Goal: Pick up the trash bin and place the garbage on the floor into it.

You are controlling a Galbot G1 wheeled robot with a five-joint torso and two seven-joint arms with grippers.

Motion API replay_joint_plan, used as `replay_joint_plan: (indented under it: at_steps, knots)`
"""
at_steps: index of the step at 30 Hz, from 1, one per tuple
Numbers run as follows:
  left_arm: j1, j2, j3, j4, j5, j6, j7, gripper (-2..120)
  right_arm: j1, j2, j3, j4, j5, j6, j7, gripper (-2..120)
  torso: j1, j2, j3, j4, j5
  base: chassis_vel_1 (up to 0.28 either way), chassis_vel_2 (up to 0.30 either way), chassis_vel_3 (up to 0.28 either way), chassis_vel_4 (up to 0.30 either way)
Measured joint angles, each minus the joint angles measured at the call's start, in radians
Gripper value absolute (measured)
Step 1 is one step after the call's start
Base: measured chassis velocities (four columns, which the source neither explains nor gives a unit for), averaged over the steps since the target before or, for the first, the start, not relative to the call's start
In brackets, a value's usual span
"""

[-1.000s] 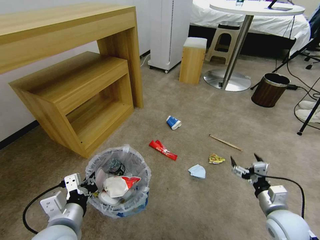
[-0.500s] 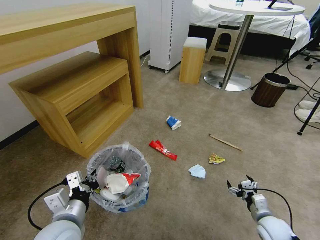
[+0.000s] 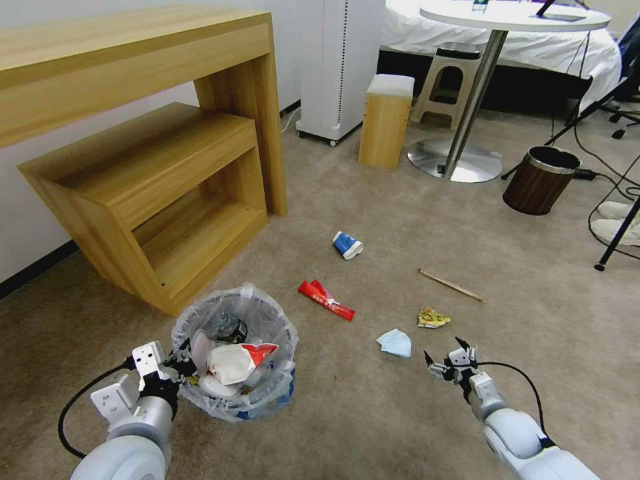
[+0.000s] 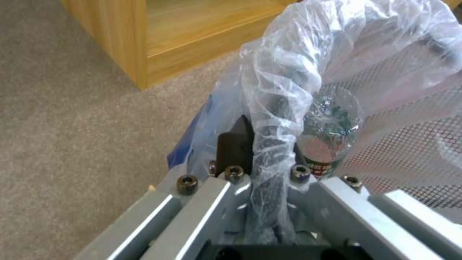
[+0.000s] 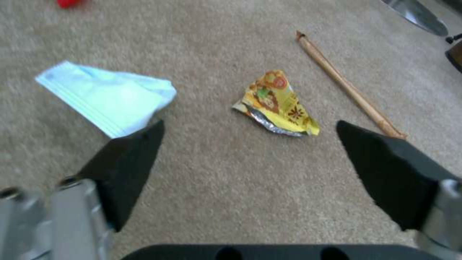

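The trash bin point(image 3: 277, 325), lined with a crinkly white bag, stands on the beige floor point(image 3: 373, 413) with a crushed red-white cup and a small bottle point(image 4: 331, 134) inside. My left gripper point(image 3: 181, 364) point(image 4: 267, 153) is shut on its bag-covered rim at the near left side. My right gripper point(image 3: 445, 355) point(image 5: 249, 124) hangs open low over the carpet. Just ahead of it lie the garbage pieces: a pale blue face mask point(image 3: 395, 343) point(image 5: 109, 98), a yellow wrapper point(image 3: 433, 317) point(image 5: 274, 103) and a wooden stick point(image 3: 451, 285) point(image 5: 347, 86). Farther off lie a red wrapper point(image 3: 325, 300) and a blue-white cup point(image 3: 347, 245).
A wooden desk with a low shelf unit point(image 3: 153, 193) stands left of the bin. Behind are a white tower unit point(image 3: 339, 67), a wooden box stool point(image 3: 385, 120), a round table's metal base point(image 3: 455, 160), a brown wood-grain bin point(image 3: 539, 181), tripod legs and cables at right.
My right gripper has dropped lower and come left and nearer, ending just behind the face mask and yellow wrapper, still open. The left gripper keeps its hold; the bin has shifted slightly.
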Motion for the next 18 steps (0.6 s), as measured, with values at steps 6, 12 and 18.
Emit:
replay_joint_plan:
  at_steps: [6,12,18]
  knots:
    - [-0.016,-0.004,0.011,0.014,-0.002,0.0,-0.001,1,0.044,0.011,-0.042,-0.061,-0.033,0.016,-0.005,84,0.0,0.0,0.0,-0.0001,0.0,0.0,0.0,0.0,0.0]
    - [-0.029,0.002,0.024,0.031,-0.003,0.0,-0.001,1,0.091,0.039,-0.073,-0.14,-0.051,0.036,-0.005,89,0.0,0.0,0.0,-0.0003,-0.0003,0.0,0.0,0.0,0.0]
    - [-0.029,0.003,0.021,0.031,-0.003,0.0,0.0,1,0.135,0.085,-0.139,-0.187,-0.041,0.071,-0.026,90,0.0,0.0,0.0,-0.0001,0.0,0.0,0.0,0.0,0.0]
